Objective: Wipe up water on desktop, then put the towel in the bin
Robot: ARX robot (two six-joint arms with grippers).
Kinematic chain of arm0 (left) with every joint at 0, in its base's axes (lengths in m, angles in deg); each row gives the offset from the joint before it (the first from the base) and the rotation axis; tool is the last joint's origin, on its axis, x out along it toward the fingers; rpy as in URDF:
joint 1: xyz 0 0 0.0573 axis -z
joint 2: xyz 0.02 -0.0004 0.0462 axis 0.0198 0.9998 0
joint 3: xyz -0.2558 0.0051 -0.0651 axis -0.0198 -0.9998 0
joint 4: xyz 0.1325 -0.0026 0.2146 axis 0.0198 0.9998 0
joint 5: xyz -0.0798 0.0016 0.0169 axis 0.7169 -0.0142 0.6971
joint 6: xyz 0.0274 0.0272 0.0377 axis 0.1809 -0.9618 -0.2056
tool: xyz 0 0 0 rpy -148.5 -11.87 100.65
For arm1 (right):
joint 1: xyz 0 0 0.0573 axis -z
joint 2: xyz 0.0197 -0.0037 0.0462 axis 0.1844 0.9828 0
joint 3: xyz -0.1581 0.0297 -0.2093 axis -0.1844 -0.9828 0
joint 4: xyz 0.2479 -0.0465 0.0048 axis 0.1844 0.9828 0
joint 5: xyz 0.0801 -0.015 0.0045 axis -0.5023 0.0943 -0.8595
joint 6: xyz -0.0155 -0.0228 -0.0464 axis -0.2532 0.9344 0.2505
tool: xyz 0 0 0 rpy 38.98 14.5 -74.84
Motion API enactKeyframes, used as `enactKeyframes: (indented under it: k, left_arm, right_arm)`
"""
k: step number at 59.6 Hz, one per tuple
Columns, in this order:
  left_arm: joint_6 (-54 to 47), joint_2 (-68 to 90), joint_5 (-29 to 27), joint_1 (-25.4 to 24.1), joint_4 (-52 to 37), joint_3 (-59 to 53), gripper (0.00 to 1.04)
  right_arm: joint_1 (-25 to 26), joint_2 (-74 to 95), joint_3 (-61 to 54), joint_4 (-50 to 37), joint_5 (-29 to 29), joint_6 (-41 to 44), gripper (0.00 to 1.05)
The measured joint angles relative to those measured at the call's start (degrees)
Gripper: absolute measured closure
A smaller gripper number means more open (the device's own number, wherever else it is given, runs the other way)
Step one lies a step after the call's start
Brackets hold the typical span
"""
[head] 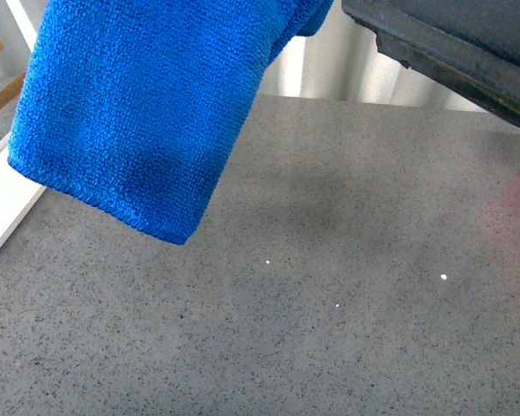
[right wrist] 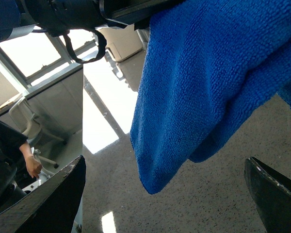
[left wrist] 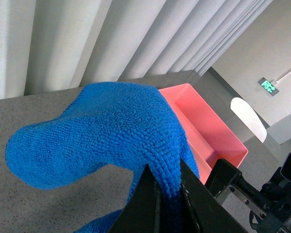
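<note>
The front view shows the blue towel (head: 130,121) hanging in the air over the grey table (head: 329,329), up on the left side. It does not touch the table. A few tiny white dots sit on the table, too small to tell what they are. This view does not show what holds the towel, because the top of it is cut off.

The left wrist view does show it. The left gripper (left wrist: 165,182) is closed tight on a fold of the towel. Behind the towel is the pink bin (left wrist: 208,131). In the front view only a small corner of the bin peeks in.

In the right wrist view the right gripper (right wrist: 165,160) is wide open and holds nothing. The towel hangs in front of it.
</note>
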Motion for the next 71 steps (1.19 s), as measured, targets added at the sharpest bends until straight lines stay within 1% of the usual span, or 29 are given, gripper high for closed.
enactKeyframes:
  k: [3, 9, 15, 20, 26, 29, 33, 39, 49, 58, 65, 71]
  left_arm:
    - [0.0, 0.0, 0.0, 0.0, 0.0, 0.0, 1.01]
    - [0.0, 0.0, 0.0, 0.0, 0.0, 0.0, 1.01]
    - [0.0, 0.0, 0.0, 0.0, 0.0, 0.0, 1.01]
    - [0.0, 0.0, 0.0, 0.0, 0.0, 0.0, 1.01]
    - [0.0, 0.0, 0.0, 0.0, 0.0, 0.0, 1.01]
    - [0.0, 0.0, 0.0, 0.0, 0.0, 0.0, 1.01]
    - [0.0, 0.0, 0.0, 0.0, 0.0, 0.0, 1.01]
    - [0.0, 0.0, 0.0, 0.0, 0.0, 0.0, 1.01]
    - [0.0, 0.0, 0.0, 0.0, 0.0, 0.0, 1.01]
    - [0.0, 0.0, 0.0, 0.0, 0.0, 0.0, 1.01]
    - [0.0, 0.0, 0.0, 0.0, 0.0, 0.0, 1.01]
    - [0.0, 0.0, 0.0, 0.0, 0.0, 0.0, 1.01]
  right_arm:
    - [0.5, 0.9, 0.5, 0.0, 1.0, -0.2, 0.07]
    - [2.0, 3.5, 1.1, -3.6, -1.6, -1.2, 0.07]
    - [3.1, 5.9, 2.7, -4.3, -1.1, -1.7, 0.07]
    - [4.0, 9.3, 3.9, -10.4, -2.7, -5.0, 0.07]
    - [4.0, 11.6, 6.4, -10.7, -3.2, -6.5, 0.07]
    - [3.9, 13.2, 7.6, -12.2, -3.9, -7.7, 0.07]
    - [3.2, 15.9, 10.2, -15.2, -4.0, -10.7, 0.07]
    - [2.1, 18.0, 12.9, -15.0, -3.1, -12.0, 0.07]
    - [-0.5, 22.9, 17.7, -18.5, -4.0, -15.5, 0.07]
    - [-3.5, 26.5, 22.2, -15.9, -3.3, -16.1, 0.07]
    - [-6.1, 29.0, 25.3, -13.0, -2.3, -14.8, 0.07]
    - [-7.4, 30.4, 26.9, -12.5, -1.9, -14.3, 0.07]
